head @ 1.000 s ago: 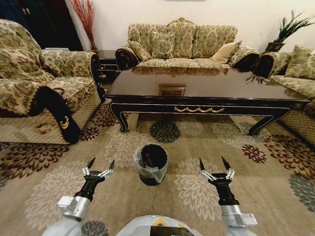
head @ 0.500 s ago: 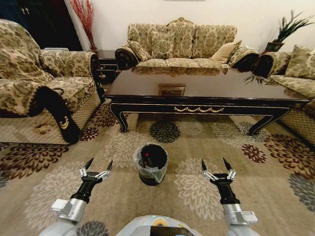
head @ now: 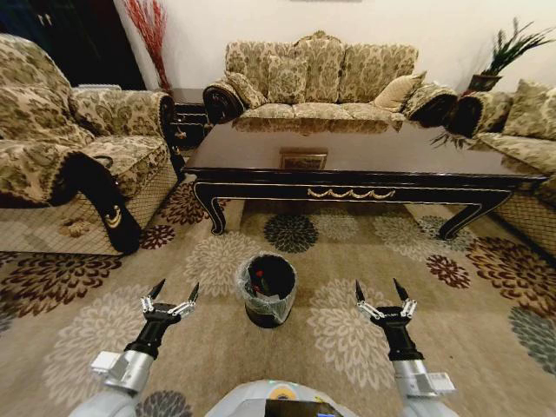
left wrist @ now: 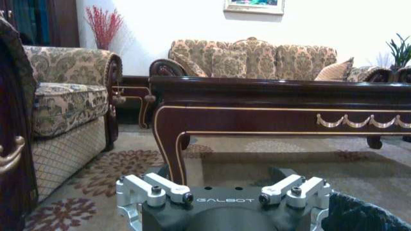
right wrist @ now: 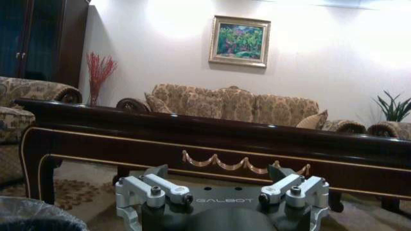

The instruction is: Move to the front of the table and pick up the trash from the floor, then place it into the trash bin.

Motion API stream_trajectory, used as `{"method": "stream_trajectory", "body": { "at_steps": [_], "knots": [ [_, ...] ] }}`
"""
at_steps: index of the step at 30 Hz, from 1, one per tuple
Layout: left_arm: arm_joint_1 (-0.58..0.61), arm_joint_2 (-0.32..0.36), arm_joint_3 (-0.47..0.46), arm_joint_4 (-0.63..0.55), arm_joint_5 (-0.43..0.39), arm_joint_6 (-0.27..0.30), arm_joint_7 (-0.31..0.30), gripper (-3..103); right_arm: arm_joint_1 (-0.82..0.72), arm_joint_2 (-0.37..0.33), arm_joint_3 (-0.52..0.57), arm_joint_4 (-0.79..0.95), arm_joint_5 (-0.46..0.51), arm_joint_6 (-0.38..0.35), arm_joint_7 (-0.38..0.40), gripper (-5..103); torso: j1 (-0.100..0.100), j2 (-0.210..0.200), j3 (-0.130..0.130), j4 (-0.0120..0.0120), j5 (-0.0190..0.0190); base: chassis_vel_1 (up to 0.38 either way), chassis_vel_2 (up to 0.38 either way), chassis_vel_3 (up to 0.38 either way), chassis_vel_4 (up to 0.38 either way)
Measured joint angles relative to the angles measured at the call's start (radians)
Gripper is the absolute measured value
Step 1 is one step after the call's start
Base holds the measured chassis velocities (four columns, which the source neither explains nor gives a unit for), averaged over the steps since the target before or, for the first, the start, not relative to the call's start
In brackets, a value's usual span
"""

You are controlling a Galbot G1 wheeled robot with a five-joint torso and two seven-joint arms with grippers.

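Black inside, the bin sits on the carpet before the table, between the left gripper and right gripper, both spread wide, empty, marked GALBOT.

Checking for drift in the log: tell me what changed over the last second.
Both arms held almost still: the left gripper and the right gripper, both open and empty, sit almost where they were in the head view. The trash bin, the table and the floor stayed as they were.
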Motion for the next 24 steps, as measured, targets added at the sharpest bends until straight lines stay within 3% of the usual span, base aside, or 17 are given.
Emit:
{"method": "stream_trajectory", "body": {
  "at_steps": [11,24],
  "knots": [
    [-0.001,0.0,0.001,0.0,0.0,0.002,-0.001,100,0.0,0.0,-0.001,0.001,0.001,-0.001,0.0,100,0.0,0.0,0.0,0.0,-0.0001,0.079,-0.089,-0.091,0.092],
    [-0.001,0.0,0.001,0.0,0.0,0.003,-0.002,100,0.0,0.0,-0.001,0.001,0.001,-0.001,0.001,100,0.0,0.0,0.0,0.0,0.0001,0.272,-0.275,-0.266,0.266]
  ]
}}
